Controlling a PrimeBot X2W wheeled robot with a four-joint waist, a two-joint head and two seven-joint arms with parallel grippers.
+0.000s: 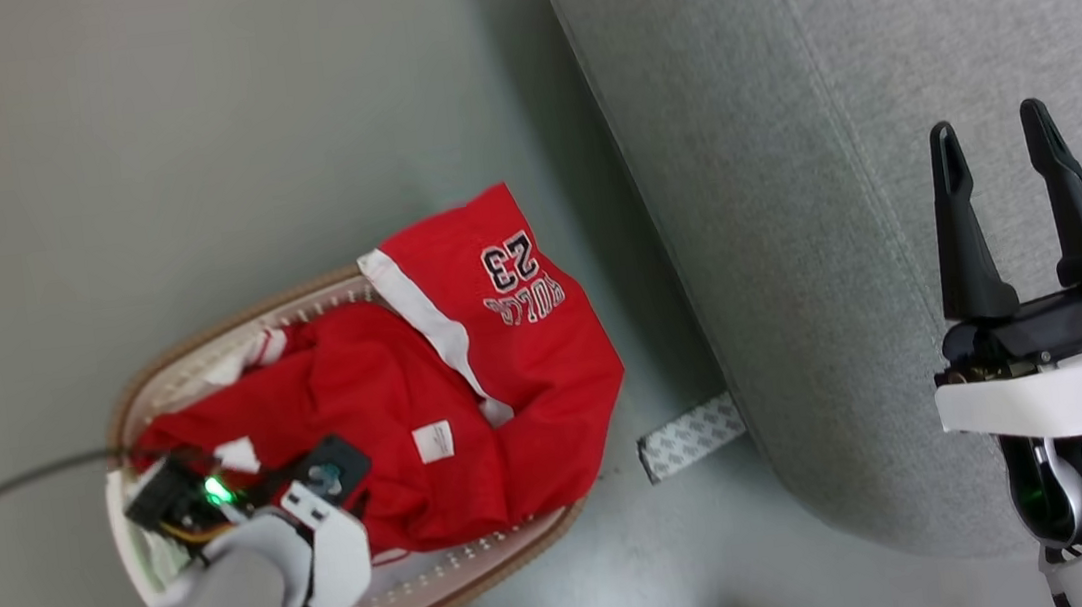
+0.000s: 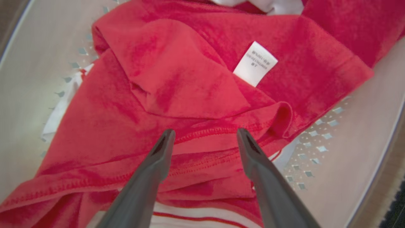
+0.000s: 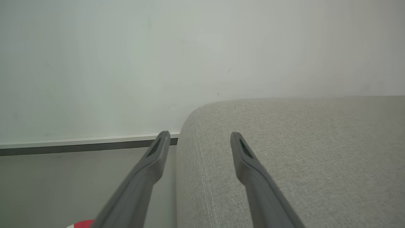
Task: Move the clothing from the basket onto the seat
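Observation:
The cream basket (image 1: 202,335) stands on the floor at the lower left of the head view, holding the red clothing. The red top (image 1: 360,403) with its white label (image 2: 254,63) lies crumpled inside. The "BULLS 23" shorts (image 1: 513,326) hang over the basket's far right rim. My left gripper (image 2: 205,133) is open just above a hemmed fold of the top, fingers either side of it, with a striped cuff (image 2: 202,218) beneath. My right gripper (image 1: 992,145) is open and holds nothing above the grey seat (image 1: 788,167), near its rounded corner (image 3: 300,158).
A white patterned strip (image 1: 691,437) lies on the floor between basket and seat. A dark cable (image 1: 8,490) runs in from the left to the basket. Beyond the seat are a pale wall and a dark baseboard (image 3: 79,147).

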